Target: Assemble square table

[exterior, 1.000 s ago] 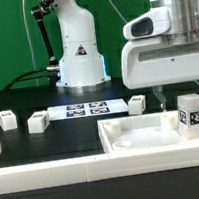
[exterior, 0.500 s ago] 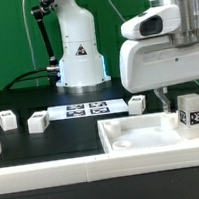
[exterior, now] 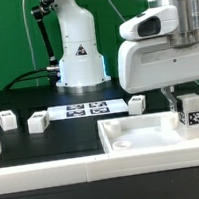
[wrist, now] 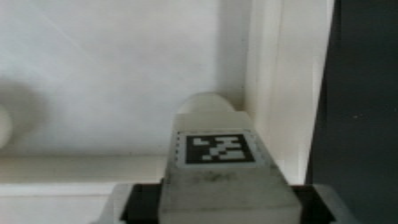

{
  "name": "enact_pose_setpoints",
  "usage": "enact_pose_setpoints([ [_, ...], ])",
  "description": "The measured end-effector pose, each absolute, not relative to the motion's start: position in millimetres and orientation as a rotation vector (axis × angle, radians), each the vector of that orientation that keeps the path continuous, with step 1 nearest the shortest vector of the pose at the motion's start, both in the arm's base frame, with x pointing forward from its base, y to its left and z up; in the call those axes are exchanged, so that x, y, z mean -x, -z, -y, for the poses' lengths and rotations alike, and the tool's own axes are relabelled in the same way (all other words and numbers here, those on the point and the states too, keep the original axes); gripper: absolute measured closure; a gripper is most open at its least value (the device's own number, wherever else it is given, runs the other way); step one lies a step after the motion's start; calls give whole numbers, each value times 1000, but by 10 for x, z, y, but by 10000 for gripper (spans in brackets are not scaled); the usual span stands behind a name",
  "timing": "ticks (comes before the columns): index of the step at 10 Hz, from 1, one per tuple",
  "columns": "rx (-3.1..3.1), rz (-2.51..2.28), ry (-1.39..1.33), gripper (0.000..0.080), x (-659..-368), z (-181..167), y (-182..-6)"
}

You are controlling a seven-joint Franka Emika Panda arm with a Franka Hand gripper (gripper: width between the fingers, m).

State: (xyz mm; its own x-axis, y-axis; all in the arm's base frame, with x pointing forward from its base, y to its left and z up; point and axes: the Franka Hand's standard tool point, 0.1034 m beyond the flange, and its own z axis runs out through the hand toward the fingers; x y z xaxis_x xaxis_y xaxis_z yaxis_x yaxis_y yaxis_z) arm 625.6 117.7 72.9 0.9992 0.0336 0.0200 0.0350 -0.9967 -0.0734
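The square tabletop is a white slab lying at the front, towards the exterior view's right. A white tagged leg stands upright at its near corner on that side. My gripper is over it, with dark fingers on both sides of the leg's top. In the wrist view the leg fills the gap between my fingers, tag facing the camera, with the tabletop behind it. Three more legs lie loose on the black table.
The marker board lies flat in front of the robot base. A white border rail runs along the front edge. The black table surface shows past the tabletop's raised rim.
My gripper has closed, so its fingers now flank the top of the leg. The leg and the tabletop have stayed in place.
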Motion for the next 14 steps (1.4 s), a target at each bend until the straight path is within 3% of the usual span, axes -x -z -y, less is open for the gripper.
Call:
enact_pose_setpoints([
  [14,2597,-1567,-29,509,-6247,-1220,-725],
])
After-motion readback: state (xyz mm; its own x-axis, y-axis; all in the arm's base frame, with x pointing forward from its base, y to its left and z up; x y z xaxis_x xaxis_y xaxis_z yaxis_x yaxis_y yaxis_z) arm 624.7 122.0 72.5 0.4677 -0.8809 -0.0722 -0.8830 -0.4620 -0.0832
